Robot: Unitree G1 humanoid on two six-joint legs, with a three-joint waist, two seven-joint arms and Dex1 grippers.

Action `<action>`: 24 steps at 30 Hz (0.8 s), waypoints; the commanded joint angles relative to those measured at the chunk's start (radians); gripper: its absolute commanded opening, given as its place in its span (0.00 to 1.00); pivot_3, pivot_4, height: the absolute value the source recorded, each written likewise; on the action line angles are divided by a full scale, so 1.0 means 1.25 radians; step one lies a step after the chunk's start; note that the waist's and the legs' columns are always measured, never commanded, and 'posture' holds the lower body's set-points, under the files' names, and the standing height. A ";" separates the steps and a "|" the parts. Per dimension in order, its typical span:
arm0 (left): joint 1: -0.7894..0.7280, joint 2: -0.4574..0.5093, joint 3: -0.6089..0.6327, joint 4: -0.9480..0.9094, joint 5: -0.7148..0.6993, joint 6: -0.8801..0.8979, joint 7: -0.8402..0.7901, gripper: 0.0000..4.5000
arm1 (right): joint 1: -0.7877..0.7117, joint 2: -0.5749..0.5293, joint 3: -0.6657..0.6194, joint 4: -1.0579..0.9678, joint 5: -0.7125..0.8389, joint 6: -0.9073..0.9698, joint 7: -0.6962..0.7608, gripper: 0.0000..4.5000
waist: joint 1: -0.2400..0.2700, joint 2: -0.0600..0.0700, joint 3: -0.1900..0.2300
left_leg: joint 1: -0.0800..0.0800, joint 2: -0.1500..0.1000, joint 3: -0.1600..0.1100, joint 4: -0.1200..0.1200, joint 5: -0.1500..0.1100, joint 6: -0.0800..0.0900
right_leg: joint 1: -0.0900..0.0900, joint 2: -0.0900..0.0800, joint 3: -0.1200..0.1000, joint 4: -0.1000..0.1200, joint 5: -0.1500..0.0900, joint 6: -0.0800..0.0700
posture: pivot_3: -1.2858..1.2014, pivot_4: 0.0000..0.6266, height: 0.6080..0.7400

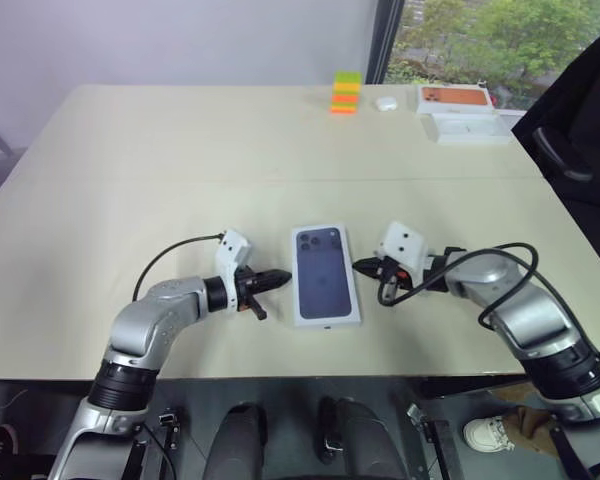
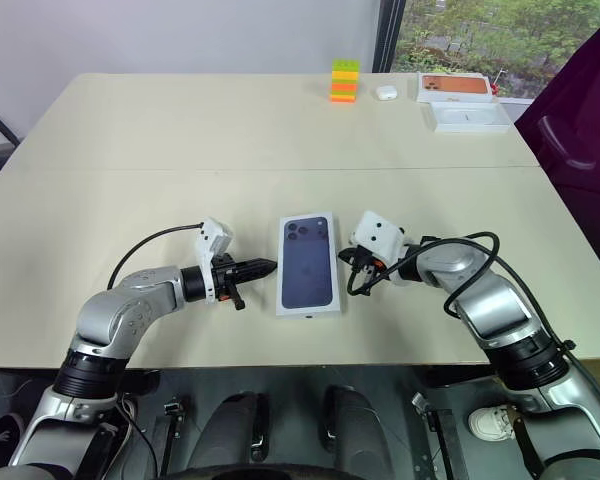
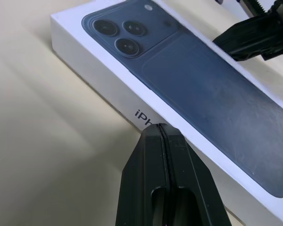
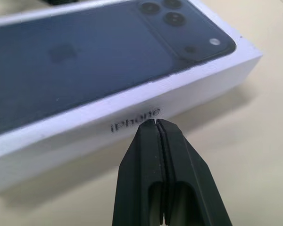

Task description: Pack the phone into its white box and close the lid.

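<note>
Flanking the lid (image 1: 325, 273), which sits closed with its printed phone back up near the front of the surface (image 1: 180, 150), my left gripper (image 1: 280, 279) and right gripper (image 1: 361, 266) each point at a long side, jaws together, empty. Far right lie stacked coloured blocks (image 1: 345, 92) and an orange-pictured box (image 1: 454, 98).

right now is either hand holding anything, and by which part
Nothing is held. Both hands are shut and empty: the left hand and right hand each point at a long side of the closed white cardboard box with the dark blue phone print.
</note>
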 commanded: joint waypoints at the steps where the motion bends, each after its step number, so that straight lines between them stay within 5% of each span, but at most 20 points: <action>1: -0.002 0.002 -0.005 -0.032 0.001 -0.008 -0.003 0.00 | 0.013 -0.018 0.003 0.012 -0.048 -0.050 0.008 0.01 | 0.000 0.000 0.000 | 0.000 0.000 0.000 0.000 0.000 0.000 | 0.000 0.000 0.000 0.000 0.000 0.000 | 0.52 0.24 1.00; 7: -0.050 0.003 0.067 -0.024 -0.043 0.006 0.007 0.00 | -0.021 -0.012 -0.059 0.058 -0.031 -0.054 0.025 0.01 | -0.001 0.000 0.000 | 0.001 0.000 0.000 0.000 0.000 0.000 | 0.000 0.000 0.000 0.000 0.000 0.000 | 0.52 0.24 1.00; 12: -0.138 -0.034 0.070 0.034 -0.023 -0.027 0.030 0.00 | -0.109 0.087 -0.145 0.087 0.051 -0.018 -0.022 0.01 | -0.001 0.000 0.000 | 0.001 0.000 0.000 0.000 0.000 0.000 | 0.001 0.000 0.000 0.001 0.000 0.000 | 0.52 0.24 1.00; 24: -0.170 -0.089 -0.091 0.223 0.147 -0.193 -0.025 0.00 | -0.081 0.204 -0.062 0.208 -0.026 -0.110 -0.057 0.01 | 0.001 0.000 0.000 | 0.005 0.000 0.001 0.000 0.000 0.000 | 0.005 0.000 0.000 0.000 0.000 0.000 | 0.52 0.24 1.00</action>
